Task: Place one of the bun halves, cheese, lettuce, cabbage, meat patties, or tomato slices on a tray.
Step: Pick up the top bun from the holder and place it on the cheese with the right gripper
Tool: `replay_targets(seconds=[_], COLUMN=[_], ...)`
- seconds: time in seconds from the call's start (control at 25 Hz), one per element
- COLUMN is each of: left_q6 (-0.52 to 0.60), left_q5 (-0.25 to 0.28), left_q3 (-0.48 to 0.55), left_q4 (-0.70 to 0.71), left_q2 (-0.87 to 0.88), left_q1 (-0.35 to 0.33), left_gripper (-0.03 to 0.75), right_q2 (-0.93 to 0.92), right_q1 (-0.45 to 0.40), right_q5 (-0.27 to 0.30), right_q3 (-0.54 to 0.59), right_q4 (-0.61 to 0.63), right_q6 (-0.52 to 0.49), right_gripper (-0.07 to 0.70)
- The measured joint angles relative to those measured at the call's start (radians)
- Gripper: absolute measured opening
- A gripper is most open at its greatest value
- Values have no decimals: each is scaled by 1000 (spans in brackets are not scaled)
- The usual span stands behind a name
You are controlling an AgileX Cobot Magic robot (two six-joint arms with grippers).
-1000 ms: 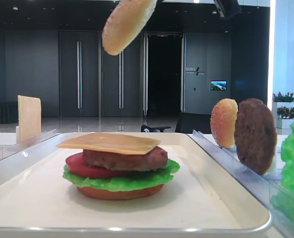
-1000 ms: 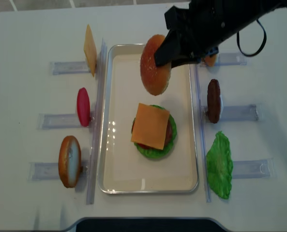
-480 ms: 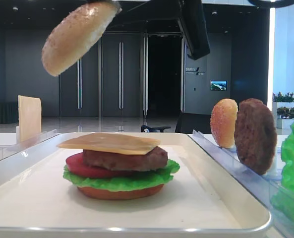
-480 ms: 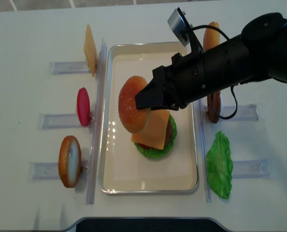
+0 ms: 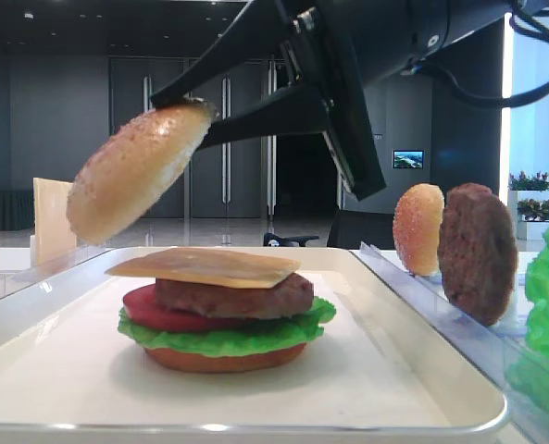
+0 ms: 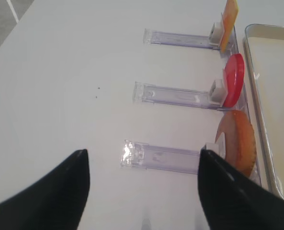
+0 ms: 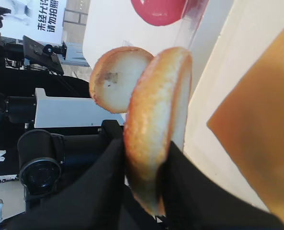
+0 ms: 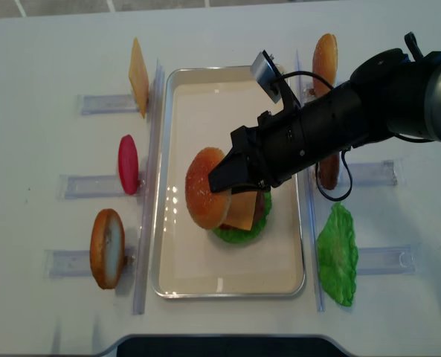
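Note:
My right gripper [image 8: 224, 178] is shut on a sesame bun half [image 8: 204, 189], held tilted just above the left side of the burger stack on the white tray [image 8: 168, 111]. In the low view the bun half [image 5: 135, 171] hangs a little above the cheese [image 5: 205, 265], which tops a meat patty [image 5: 237, 298], a tomato slice [image 5: 144, 310], lettuce [image 5: 228, 340] and a flat bottom bun [image 5: 228, 361]. The wrist view shows the black fingers [image 7: 98, 191] pinching the bun's edge [image 7: 156, 134]. My left gripper [image 6: 142, 160] is open over bare table.
Clear racks flank the tray. The left racks hold a cheese slice [image 8: 137, 76], a tomato slice [image 8: 128, 164] and a bun [image 8: 107, 248]. On the right are a bun half [image 8: 324, 56], a patty [image 5: 478, 252] partly behind the arm, and lettuce [image 8: 338, 253].
The right gripper has carried the bun half from over the tray's far end down toward the near side, to just above the stack's left side. The left gripper's earlier state is not shown.

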Motion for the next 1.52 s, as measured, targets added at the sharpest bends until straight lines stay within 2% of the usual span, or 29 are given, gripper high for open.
replay_targets(seconds=[0.32,0.56,0.88,1.52], left_q6=[0,0,0,0], left_q5=[0,0,0,0], left_q3=[0,0,0,0], left_q4=[0,0,0,0], left_q2=[0,0,0,0], left_q1=[0,0,0,0], left_gripper=[535,535,535,535], right_q2=[25,25,25,25], right_q1=[-26,-52,-75,-82], right_q5=[1,28,37,67], right_q3=[0,0,0,1], right_q4=[0,0,-2,-14], right_q6=[-13,-14,-14,-14], right_gripper=[200,200,200,200])
